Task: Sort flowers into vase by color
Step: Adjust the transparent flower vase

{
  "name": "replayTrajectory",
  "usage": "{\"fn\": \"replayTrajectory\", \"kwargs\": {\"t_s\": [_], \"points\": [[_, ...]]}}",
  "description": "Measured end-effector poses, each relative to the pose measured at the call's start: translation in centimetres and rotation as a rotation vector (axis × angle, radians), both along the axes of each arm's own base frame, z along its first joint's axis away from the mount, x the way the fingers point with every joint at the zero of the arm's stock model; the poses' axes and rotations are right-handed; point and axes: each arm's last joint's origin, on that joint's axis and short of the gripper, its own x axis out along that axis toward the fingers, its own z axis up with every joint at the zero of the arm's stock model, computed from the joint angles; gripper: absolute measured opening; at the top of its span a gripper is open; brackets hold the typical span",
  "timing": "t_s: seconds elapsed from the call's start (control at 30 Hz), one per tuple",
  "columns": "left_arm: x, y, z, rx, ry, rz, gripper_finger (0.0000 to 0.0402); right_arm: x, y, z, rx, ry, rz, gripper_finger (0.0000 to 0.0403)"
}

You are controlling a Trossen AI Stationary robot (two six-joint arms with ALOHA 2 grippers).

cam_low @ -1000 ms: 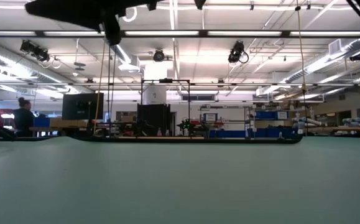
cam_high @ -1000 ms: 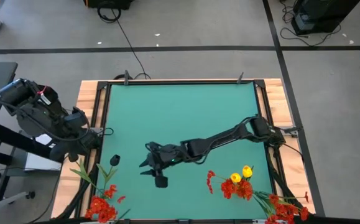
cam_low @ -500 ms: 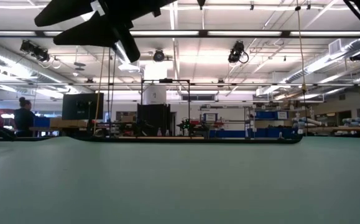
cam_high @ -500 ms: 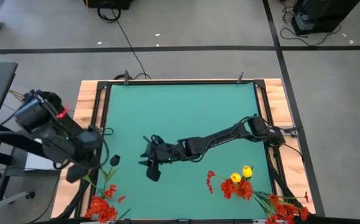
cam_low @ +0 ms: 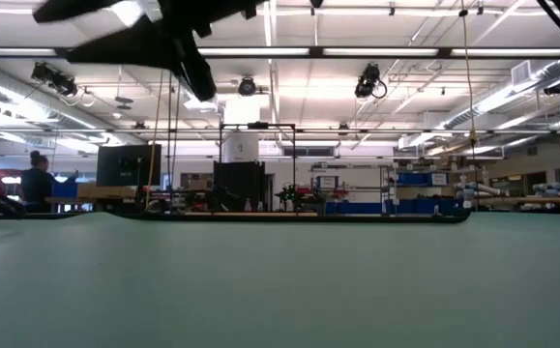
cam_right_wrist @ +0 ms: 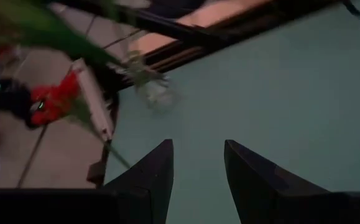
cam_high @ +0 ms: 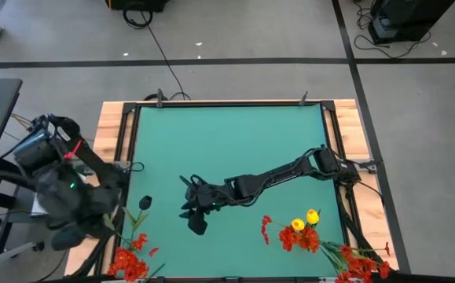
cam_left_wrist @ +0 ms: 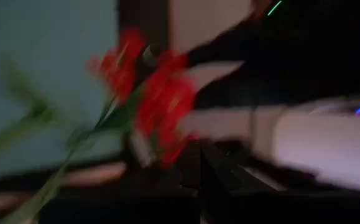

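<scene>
Left tool, lower left of the high view at the desk edge, is clamped fully closed; whether it grips a stem cannot be told. Red flowers lie just below it. Right tool, centre, stands part-open, empty. Red and yellow flowers lie lower right.

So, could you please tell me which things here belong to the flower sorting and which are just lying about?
Belonging to the job:
- red and black flowers at the table's near left corner
- red and yellow flowers near the right
- left gripper
- right gripper

Lying about:
- black cable on the floor
</scene>
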Motion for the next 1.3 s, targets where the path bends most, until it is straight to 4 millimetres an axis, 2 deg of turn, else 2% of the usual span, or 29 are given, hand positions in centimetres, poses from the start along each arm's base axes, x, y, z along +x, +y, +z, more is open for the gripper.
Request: {"fn": "replayTrajectory", "kwargs": {"t_s": [0.13, 0.23, 0.5, 0.67, 0.77, 0.87, 1.03, 1.1, 1.3], "points": [[-1.4, 0.4, -0.9, 0.113, 0.108, -0.012, 0.0004, -0.2, 1.1, 0.0, -0.177, -0.061, 0.071, 0.0156], [-1.7, 0.2, -0.7, 0.108, 0.072, 0.031, 0.001, -0.4, 0.8, -0.4, -0.232, -0.024, 0.021, 0.0165], [-2.5, -0.1, -0.8, 0.154, 0.0, 0.131, 0.0067, 0.1, -0.3, -0.1, -0.2, -0.055, -0.066, 0.0181], [-2.0, -0.8, -1.1, 0.254, -0.121, 0.013, 0.0115, 0.4, -0.9, 0.3, -0.16, -0.091, -0.096, 0.0181], [-1.7, -1.2, -1.5, 0.292, -0.144, 0.022, 0.013, 0.5, -1.8, 0.1, -0.092, -0.06, -0.149, 0.0181], [-1.5, -1.3, -3.1, 0.359, -0.127, 0.03, 0.0131, 0.6, -2.5, 0.0, -0.048, -0.034, -0.2, 0.0181], [-2.1, -0.4, -7.7, 0.488, -0.03, 0.006, 0.0132, 0.5, -3.1, -0.3, 0.015, -0.005, -0.347, 0.0181], [-2.6, 0.4, -9.0, 0.479, -0.014, 0.016, 0.0132, 0.5, -3.2, -0.3, 0.037, -0.008, -0.381, 0.0181], [-3.7, 2.5, -11.3, 0.346, -0.068, 0.042, 0.0132, 0.5, -3.2, -0.3, 0.094, -0.005, -0.419, 0.0181]]}}
